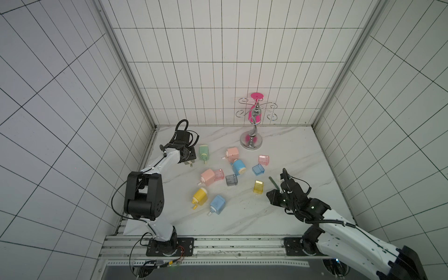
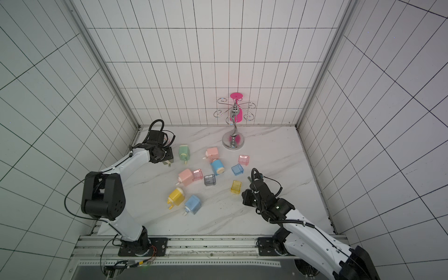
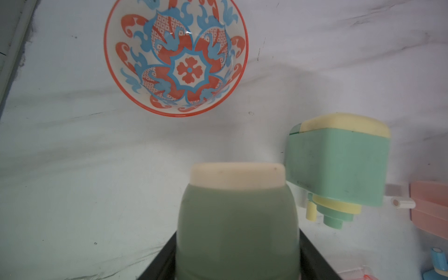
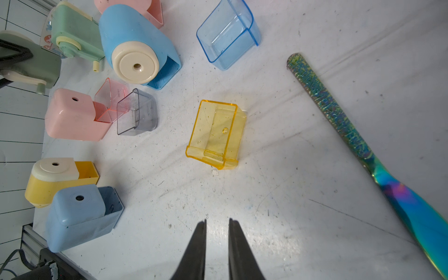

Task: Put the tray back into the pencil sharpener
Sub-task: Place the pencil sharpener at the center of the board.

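Note:
My left gripper (image 3: 238,232) is shut on a grey-green pencil sharpener (image 3: 237,211) with a cream cap, held near the table's back left (image 1: 188,160). My right gripper (image 4: 217,220) hangs over the table with a narrow gap between its fingers and nothing in it. A yellow tray (image 4: 217,134) lies just ahead of it. A blue tray (image 4: 228,34), a grey tray (image 4: 137,112) and a pink tray (image 1: 263,160) lie loose. Another pink tray (image 4: 110,100) sits partly inside a pink sharpener (image 4: 72,116).
Several more sharpeners lie around: green (image 1: 204,152), pink (image 1: 232,154), blue (image 1: 238,166), yellow (image 1: 200,196), blue (image 1: 217,204). A patterned bowl (image 3: 177,55) sits beyond the left gripper. An iridescent knife (image 4: 351,135) lies beside the right gripper. A metal stand (image 1: 252,140) is at the back.

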{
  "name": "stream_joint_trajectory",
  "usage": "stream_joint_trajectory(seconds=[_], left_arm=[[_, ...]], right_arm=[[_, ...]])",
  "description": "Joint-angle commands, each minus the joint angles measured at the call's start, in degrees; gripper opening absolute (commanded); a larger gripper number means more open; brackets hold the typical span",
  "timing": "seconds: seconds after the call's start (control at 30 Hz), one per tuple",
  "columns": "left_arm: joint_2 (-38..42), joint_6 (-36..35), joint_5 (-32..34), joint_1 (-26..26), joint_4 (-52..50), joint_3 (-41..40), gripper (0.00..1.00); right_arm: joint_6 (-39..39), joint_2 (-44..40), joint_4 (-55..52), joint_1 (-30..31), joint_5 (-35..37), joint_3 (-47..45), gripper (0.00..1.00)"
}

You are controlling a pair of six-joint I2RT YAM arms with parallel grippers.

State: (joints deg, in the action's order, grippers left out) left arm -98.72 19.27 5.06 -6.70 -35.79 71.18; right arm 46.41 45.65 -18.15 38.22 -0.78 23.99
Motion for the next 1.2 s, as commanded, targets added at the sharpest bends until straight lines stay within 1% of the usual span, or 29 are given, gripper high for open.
stream_joint_trajectory(seconds=[0.0, 0.07, 0.17, 0.27, 0.47, 0.57, 0.73, 0.8, 0.9, 0.97, 1.0, 1.07, 1.17], left_arm=[[-1.7, -0.34, -0.38, -0.16, 1.38, 1.44, 0.0], [-2.12, -0.29, -0.75, -0.24, 3.66, 0.26, 0.0], [-2.75, -0.77, 0.42, -0.3, 5.75, -0.16, 0.0], [-3.17, -1.37, 0.65, -0.39, 6.62, 0.01, 0.0], [-5.49, -2.02, 1.65, -0.42, 8.04, 0.45, 0.0], [-6.4, -2.03, 1.85, -0.6, 9.29, 0.44, 0.0], [-7.62, -2.74, 4.35, -1.09, 10.46, 0.26, 0.0], [-7.89, -2.72, 4.56, -1.14, 10.97, -0.13, 0.08], [-8.07, -2.82, 4.86, -1.35, 11.75, -0.59, 0.17], [-8.4, -3.08, 5.59, -1.4, 11.82, -0.69, 0.3], [-8.55, -3.03, 5.82, -1.45, 11.8, -0.73, 0.35], [-8.75, -3.24, 5.76, -1.43, 11.8, -0.85, 0.39], [-8.91, -3.18, 5.68, -1.41, 11.8, -0.95, 0.48]], right_arm=[[0.49, -1.91, -0.01, -0.47, 0.41, 0.05, 0.2], [0.77, -2.65, -0.23, -0.51, 0.58, -0.25, 0.21], [0.44, -2.3, -0.3, -0.51, 0.1, -0.26, 0.21], [-0.53, -1.37, -0.92, -0.51, -0.46, 0.45, 0.21], [-0.08, -0.84, -0.61, -0.51, -0.36, 0.49, 0.21], [0.0, -1.43, -0.88, -0.51, -0.3, 0.27, 0.21], [0.43, -2.96, -1.7, -0.47, 0.12, -0.26, 0.21], [0.48, -3.19, -2.1, -0.46, 0.09, -0.25, 0.21], [0.47, -3.45, -2.5, -0.48, 0.12, -0.26, 0.21], [0.36, -3.56, -2.65, -0.51, 0.09, -0.26, 0.21], [0.33, -3.68, -2.76, -0.5, 0.26, -0.18, 0.21], [0.24, -3.65, -3.02, -0.51, 0.25, 0.22, 0.21], [-0.14, -3.47, -3.2, -0.51, 0.07, 0.94, 0.21]])
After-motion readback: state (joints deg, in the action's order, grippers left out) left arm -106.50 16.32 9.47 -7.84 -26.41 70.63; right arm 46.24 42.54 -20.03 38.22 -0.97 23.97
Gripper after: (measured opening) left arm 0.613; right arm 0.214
